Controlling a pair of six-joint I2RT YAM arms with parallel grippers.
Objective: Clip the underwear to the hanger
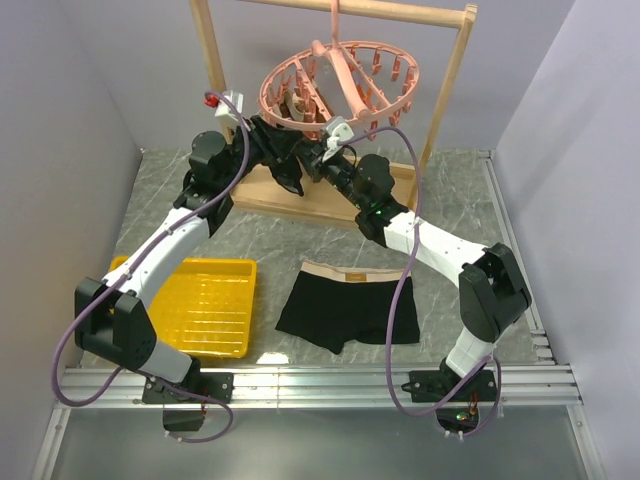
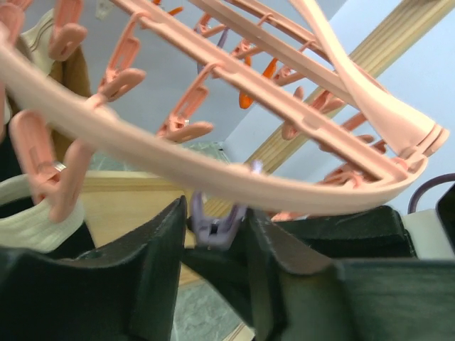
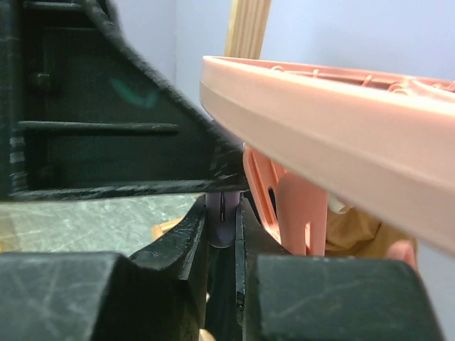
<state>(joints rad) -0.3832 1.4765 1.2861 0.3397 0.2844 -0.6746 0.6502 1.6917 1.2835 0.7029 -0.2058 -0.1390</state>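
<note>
Both claws are up at the hanger (image 1: pixel 345 82), none on the garment. The left claw (image 2: pixel 217 245) is partly open around a lilac peg (image 2: pixel 212 226) under the ring. The right claw (image 3: pixel 222 234) is nearly shut on a lilac peg too, looks like the same one, can't confirm. The underwear (image 1: pixel 345 310) lies flat on the surface (image 1: pixel 300 235), waistband toward the rack, well apart from the hanger, nothing holding it. Main risk: the peg gets squeezed open with no fabric there to feed in, so one claw has to let go and fetch, and the peg snaps shut. Second: the ring hangs by its hook off the wooden rack frame (image 1: pixel 448 95) and is free to swing, so any sideways load from two claws on one small peg can tilt it, pop the peg out of the fingers, or knock the claws together. Third: the right arm's purple cable (image 1: pixel 405 300) crosses over the underwear in the top view, can't tell if it touches; a reach down could drag the fabric. Also a cream-banded dark garment (image 2: pixel 32 213) hangs just beside, easy to snag.
</note>
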